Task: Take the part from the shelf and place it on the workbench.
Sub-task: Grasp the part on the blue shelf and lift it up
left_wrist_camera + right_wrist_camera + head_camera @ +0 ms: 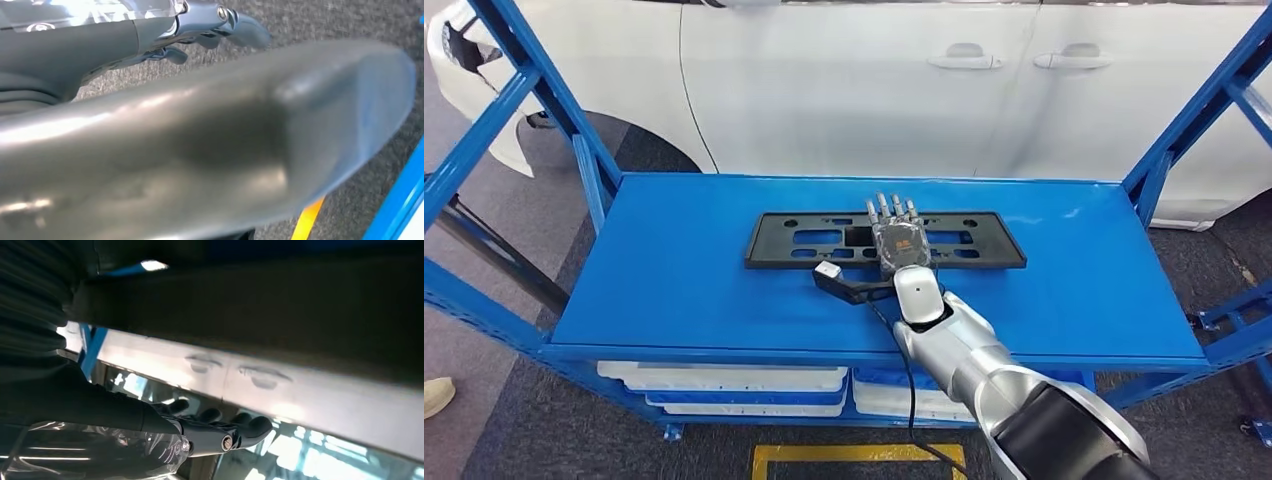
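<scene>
A flat black plastic part (984,250) with cut-outs lies lengthwise on the blue shelf top (674,280). My right hand (898,240) lies flat over the part's middle, fingers stretched toward the far edge. Its wrist camera sticks out to the left over the blue surface in front of the part. In the right wrist view the dark fingers (240,427) lie straight alongside the part's dark slab (275,305), not wrapped around it. My left hand (150,125) hangs over grey carpet with nothing in it, its thumb blurred and close to the camera.
A white car (874,80) stands right behind the shelf. Blue slanted frame posts (534,90) flank both ends. White trays (724,385) sit on the lower level. A yellow floor marking (854,455) lies in front, and a person's shoe (436,395) is at the far left.
</scene>
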`<move>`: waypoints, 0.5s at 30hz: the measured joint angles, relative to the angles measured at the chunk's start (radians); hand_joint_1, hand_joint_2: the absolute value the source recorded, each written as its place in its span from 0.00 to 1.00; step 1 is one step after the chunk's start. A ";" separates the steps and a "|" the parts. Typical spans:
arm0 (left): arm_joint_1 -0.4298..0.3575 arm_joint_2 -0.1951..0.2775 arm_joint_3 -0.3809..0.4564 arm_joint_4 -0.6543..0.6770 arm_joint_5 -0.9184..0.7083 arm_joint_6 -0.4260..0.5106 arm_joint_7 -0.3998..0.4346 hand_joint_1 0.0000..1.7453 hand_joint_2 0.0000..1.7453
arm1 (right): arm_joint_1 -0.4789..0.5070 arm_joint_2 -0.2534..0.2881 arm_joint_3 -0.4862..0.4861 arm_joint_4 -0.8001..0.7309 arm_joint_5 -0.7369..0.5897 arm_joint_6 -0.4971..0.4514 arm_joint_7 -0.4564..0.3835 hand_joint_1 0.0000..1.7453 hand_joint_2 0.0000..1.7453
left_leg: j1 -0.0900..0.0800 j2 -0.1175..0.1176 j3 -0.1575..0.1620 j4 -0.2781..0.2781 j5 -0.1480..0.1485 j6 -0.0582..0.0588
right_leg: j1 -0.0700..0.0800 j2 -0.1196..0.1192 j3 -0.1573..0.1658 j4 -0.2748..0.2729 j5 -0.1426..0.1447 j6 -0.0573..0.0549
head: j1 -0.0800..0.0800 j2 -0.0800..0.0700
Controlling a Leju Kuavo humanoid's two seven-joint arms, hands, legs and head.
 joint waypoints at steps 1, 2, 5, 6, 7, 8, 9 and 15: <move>0.001 0.000 0.000 0.000 0.000 0.000 0.000 0.00 0.00 | -0.001 -0.003 -0.011 0.003 -0.004 0.014 -0.002 1.00 1.00 | 0.002 0.000 0.000 -0.002 0.002 0.006 | -0.001 0.000 0.000 0.000 -0.001 0.005 | 0.000 0.000; 0.001 0.000 0.000 0.000 0.000 0.000 0.000 0.00 0.00 | -0.004 -0.006 -0.021 0.005 -0.007 0.024 -0.005 1.00 1.00 | 0.003 0.000 0.002 -0.006 0.005 0.012 | -0.002 -0.001 -0.003 0.009 -0.009 0.011 | 0.001 0.000; -0.001 0.000 0.000 0.000 0.000 -0.001 0.000 0.00 0.00 | -0.012 -0.014 -0.041 0.012 -0.012 0.044 -0.014 1.00 1.00 | 0.006 0.002 0.005 -0.014 0.010 0.025 | -0.008 -0.002 -0.068 0.146 -0.083 0.026 | 0.010 0.000; -0.002 0.000 0.000 0.000 0.000 -0.001 0.000 0.00 0.00 | -0.013 -0.016 -0.046 0.015 -0.013 0.051 -0.016 1.00 1.00 | 0.006 0.002 0.004 -0.014 0.009 0.027 | -0.009 -0.002 -0.103 0.215 -0.110 0.030 | 0.011 0.000; -0.002 0.000 0.001 0.000 0.001 -0.001 -0.001 0.00 0.00 | -0.013 -0.018 -0.050 0.018 -0.012 0.057 -0.019 1.00 1.00 | 0.006 0.002 0.004 -0.014 0.009 0.027 | -0.011 -0.002 -0.130 0.268 -0.124 0.032 | 0.011 0.000; -0.001 0.000 0.001 0.000 0.001 -0.001 -0.002 0.00 0.00 | -0.012 -0.019 -0.054 0.021 -0.012 0.063 -0.022 1.00 1.00 | 0.006 0.002 0.005 -0.014 0.009 0.027 | -0.012 -0.002 -0.142 0.287 -0.120 0.033 | 0.012 0.000; -0.001 0.000 0.001 0.000 0.002 -0.001 -0.003 0.00 0.00 | -0.013 -0.020 -0.058 0.023 -0.012 0.067 -0.027 1.00 1.00 | 0.006 0.001 0.005 -0.013 0.008 0.027 | -0.013 -0.002 -0.134 0.266 -0.097 0.032 | 0.012 0.000; -0.004 0.000 0.004 0.000 0.006 -0.009 -0.021 0.00 0.00 | -0.021 -0.021 -0.071 0.025 -0.008 0.073 -0.049 1.00 1.00 | -0.001 -0.001 0.005 -0.009 0.002 0.002 | -0.005 -0.002 -0.015 0.002 0.008 0.007 | 0.011 0.000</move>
